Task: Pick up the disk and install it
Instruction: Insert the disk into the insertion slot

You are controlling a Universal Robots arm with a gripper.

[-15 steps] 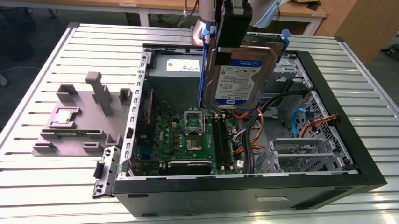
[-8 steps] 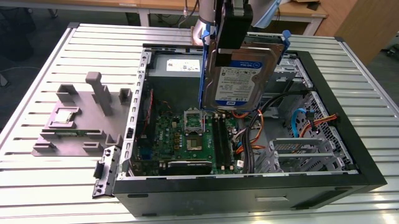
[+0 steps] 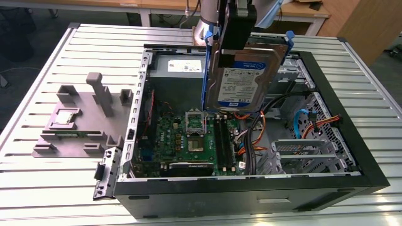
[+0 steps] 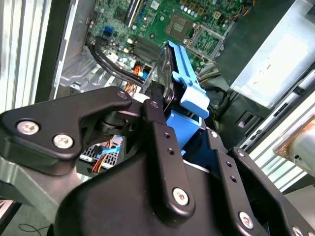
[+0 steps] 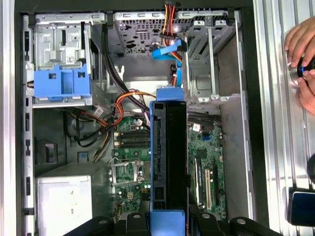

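The disk [image 3: 242,77] hangs upright over the open computer case [image 3: 251,188], its white-and-blue label facing the exterior view and its blue caddy [image 3: 206,70] framing its sides. My gripper [image 3: 237,23] is shut on its upper end. In the second wrist view my black fingers [image 4: 158,132] clamp the caddy [image 4: 189,91] above the motherboard [image 4: 162,19]. The first wrist view has the disk [image 5: 167,157] edge-on between my fingers [image 5: 134,222], over the motherboard [image 5: 130,167].
Inside the case lie the grey power supply [image 3: 179,68], orange and blue cables [image 3: 301,117], a metal drive cage [image 3: 301,150] and a bay with a blue caddy [image 5: 61,83]. A grey fixture [image 3: 78,122] stands on the slatted table [image 3: 56,188]. A person's hands [image 5: 301,54] rest beside the case.
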